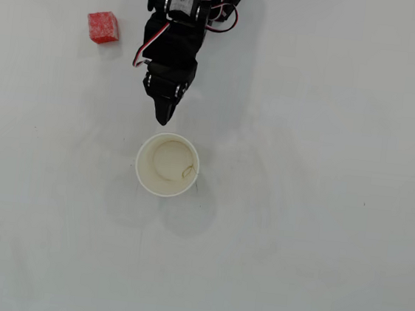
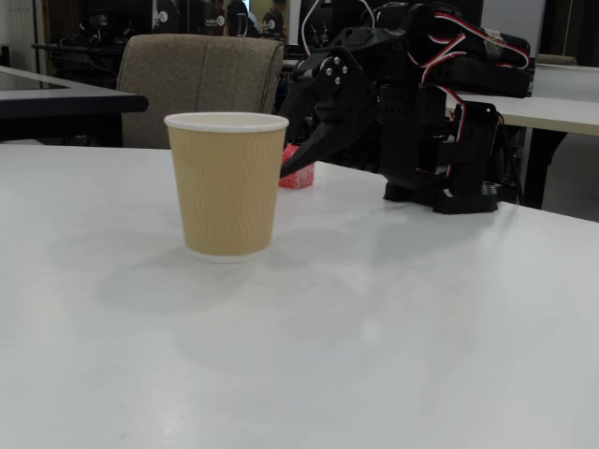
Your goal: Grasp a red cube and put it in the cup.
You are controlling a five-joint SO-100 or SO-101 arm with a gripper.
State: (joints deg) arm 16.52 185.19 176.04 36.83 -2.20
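White table, office-type room behind it

In the fixed view a plain white table [image 2: 393, 346], a beige fabric chair [image 2: 201, 79] behind, a dark desk [image 2: 65, 98] at left, another white desk [image 2: 552, 112] at right, dim background.

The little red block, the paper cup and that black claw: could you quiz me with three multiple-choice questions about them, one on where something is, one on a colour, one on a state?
1. In the overhead view, where is the red cube?
A. Inside the cup
B. On the table, upper left of the cup
C. Between the gripper's fingers

2. What colour is the outside wall of the cup in the fixed view?
A. Tan
B. Blue
C. Black

3. What does the gripper hold?
A. The cube
B. The cup
C. Nothing

Answers:
1 B: the cube sits alone on the table, apart from the cup.
2 A: its ribbed side is tan under a white rim.
3 C: its tip points at the cup with nothing between the fingers, and the cup's inside is empty.
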